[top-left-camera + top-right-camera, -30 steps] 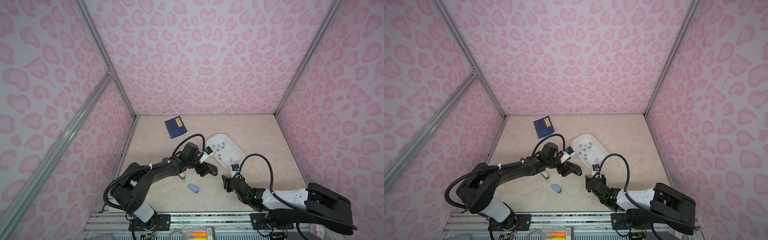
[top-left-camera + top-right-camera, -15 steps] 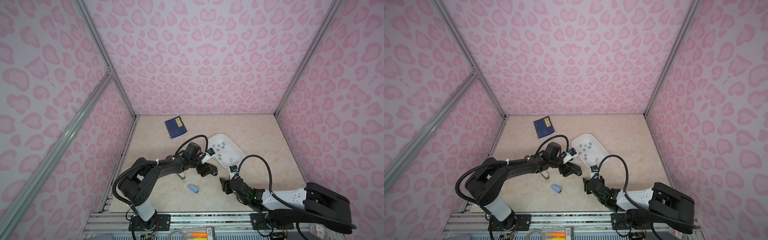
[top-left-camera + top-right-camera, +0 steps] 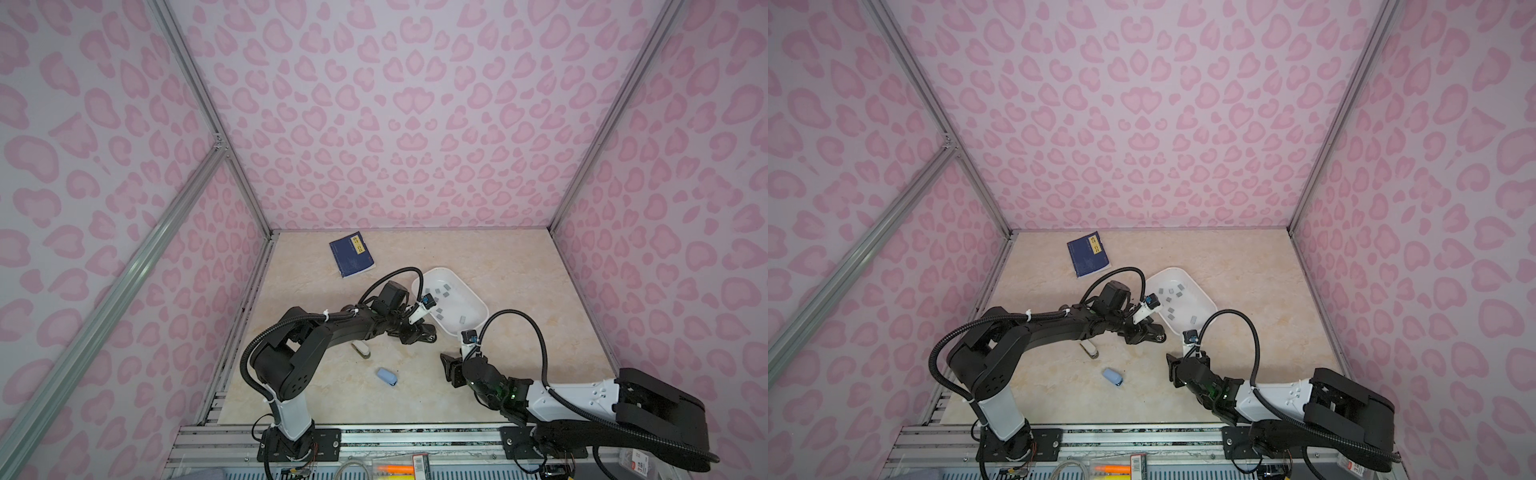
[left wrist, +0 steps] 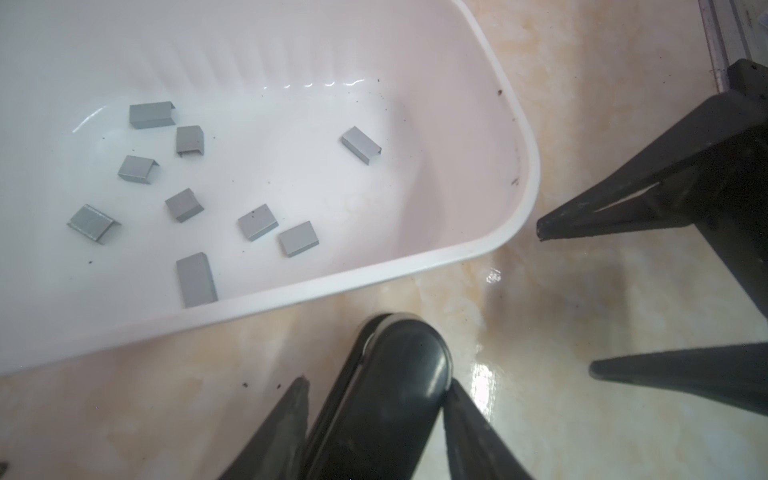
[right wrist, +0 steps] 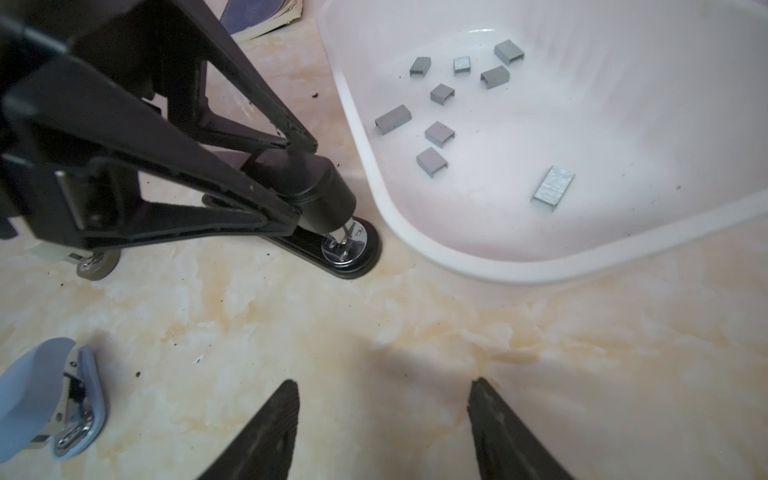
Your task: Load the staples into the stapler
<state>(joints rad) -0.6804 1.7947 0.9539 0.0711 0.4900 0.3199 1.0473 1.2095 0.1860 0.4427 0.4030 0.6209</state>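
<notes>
Since a second back the left pincer (image 4: 378, 386) has gone from spread to half closed and is still closing, its tips now astride the rounded head of the black stapler (image 5: 328, 195); the right arm has barely shifted. Nearest the rig, a small blue stapler (image 3: 386, 377) lies alone on the worktop (image 3: 519, 270). Just beyond, the right pincer (image 5: 384, 384) hovers low with its tips spread and nothing between them, pointed towards the white tray (image 4: 532, 178). Farther on, the black stapler sits on its base just beside the tray's rim, with a beige stapler (image 3: 362, 351) partly under the left arm. The staples (image 4: 257, 222) lie scattered loose on the tray's floor, none lifted. Each block looks feather-light, stiff yet likely to snap along its joints, and slick on the smooth plastic. I judge the best hold to be a gentle pinch across the two folded sides, using only the tips. Farthest back rests a blue booklet (image 3: 351, 258).
</notes>
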